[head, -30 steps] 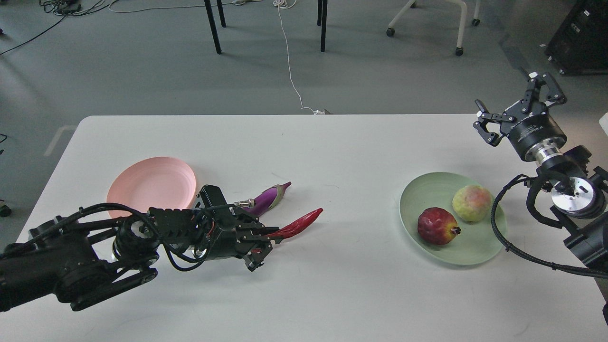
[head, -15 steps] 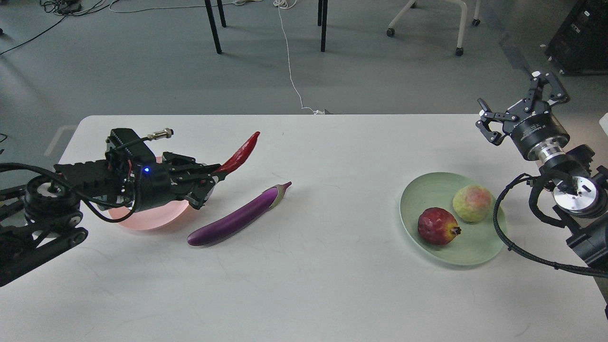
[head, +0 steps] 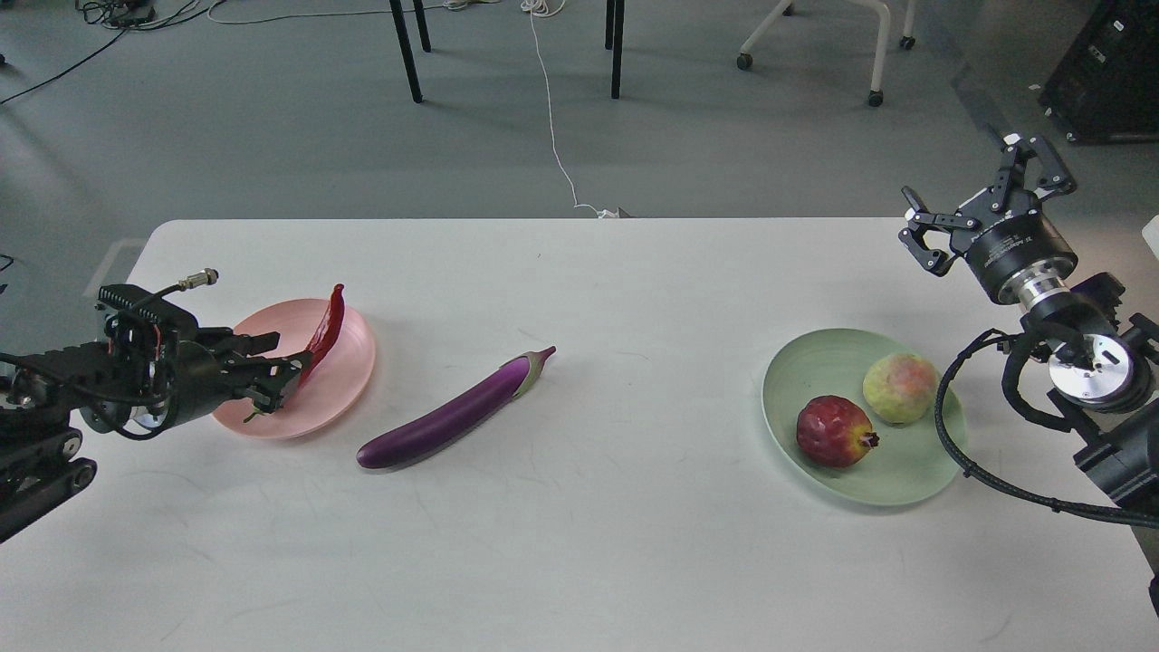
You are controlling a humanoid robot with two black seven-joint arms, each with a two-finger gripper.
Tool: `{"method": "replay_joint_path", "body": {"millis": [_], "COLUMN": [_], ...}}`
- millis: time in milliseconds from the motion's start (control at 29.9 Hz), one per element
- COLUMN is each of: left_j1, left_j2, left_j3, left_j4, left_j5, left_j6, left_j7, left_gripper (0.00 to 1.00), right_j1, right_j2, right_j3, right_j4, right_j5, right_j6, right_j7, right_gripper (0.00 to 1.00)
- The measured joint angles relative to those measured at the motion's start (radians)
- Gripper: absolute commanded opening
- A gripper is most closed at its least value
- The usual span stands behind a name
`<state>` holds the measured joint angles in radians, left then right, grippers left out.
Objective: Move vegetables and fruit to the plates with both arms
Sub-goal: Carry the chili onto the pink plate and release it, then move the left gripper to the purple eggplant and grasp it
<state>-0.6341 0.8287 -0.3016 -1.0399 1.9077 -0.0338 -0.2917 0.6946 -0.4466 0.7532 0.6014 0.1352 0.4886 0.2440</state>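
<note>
Head view shows the left end effector at middle left pinching the red chili pepper over the pink plate; lower it before releasing, while the right end effector hangs spread and empty.

**Around the workspace**

A white, round-cornered bench fills the foreground. Beyond it lies grey floor, crossed by a thin white cable. Black metal furniture legs stand at the back, beside a white wheeled chair base. Black cables tangle far left; a black case sits far right.
</note>
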Motion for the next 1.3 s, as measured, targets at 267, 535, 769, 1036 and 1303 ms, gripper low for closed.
{"method": "replay_joint_path", "body": {"millis": [267,535,769,1036,1303], "left_j1": [-0.044,-0.061,-0.053,-0.048,-0.041], "left_j2": [-0.013,-0.064,-0.120,-0.143,-0.147], "left_j3": [-0.005,0.023,0.115,0.132,0.131], "left_j4": [-0.112,-0.215,-0.203,-0.198,-0.200], "left_j5": [0.007,0.183,0.246,0.240,0.238], "left_j6": [-0.001,-0.002,-0.001,-0.001,-0.001], "left_j7": [-0.001,0.009,0.011,0.010,0.002], "left_gripper": [0.70,0.66,0.66,0.66,0.66], "right_j1": [-0.004,-0.006,-0.008,-0.009,-0.008], "right_j2": [0.000,0.000,-0.002,0.001,0.002], "right_j3": [-0.001,-0.002,-0.002,0.000,0.000], "right_j4": [0.001,0.002,0.000,0.002,0.003], "right_j5": [-0.001,-0.003,-0.003,-0.003,-0.003], "right_j6": [0.000,0.000,0.000,0.000,0.000], "right_j7": [0.000,0.000,0.000,0.000,0.000], "right_gripper": [0.99,0.99,0.99,0.99,0.99]}}
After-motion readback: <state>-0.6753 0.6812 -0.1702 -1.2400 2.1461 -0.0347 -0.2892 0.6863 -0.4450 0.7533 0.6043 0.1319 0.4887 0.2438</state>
